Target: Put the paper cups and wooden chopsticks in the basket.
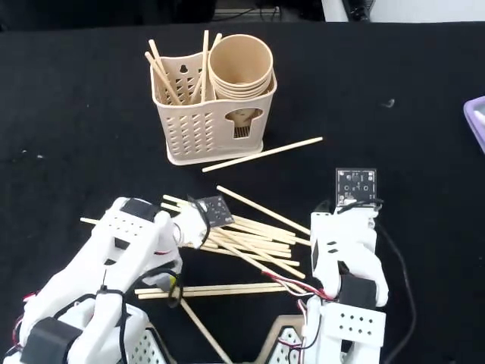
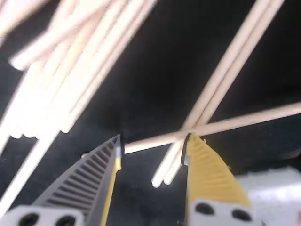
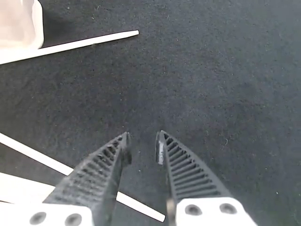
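A beige slotted basket (image 1: 198, 129) stands at the back centre with stacked paper cups (image 1: 241, 67) in one compartment and several wooden chopsticks (image 1: 168, 76) in the other. One loose chopstick (image 1: 262, 154) lies just in front of it. A pile of chopsticks (image 1: 246, 241) sits between the arms. My left gripper (image 2: 153, 148) is open low over a pair of chopsticks (image 2: 221, 80) crossed by another stick (image 2: 244, 118), and nothing is gripped. My right gripper (image 3: 142, 141) hovers over bare black cloth, narrowly open and empty, with a chopstick (image 3: 70, 44) lying farther off.
The table is covered by a black cloth (image 1: 379, 136). A purple object (image 1: 476, 120) pokes in at the right edge. Two more chopsticks (image 1: 227, 290) lie near the front between the arm bases, with one slanted stick (image 1: 203, 329) crossing them.
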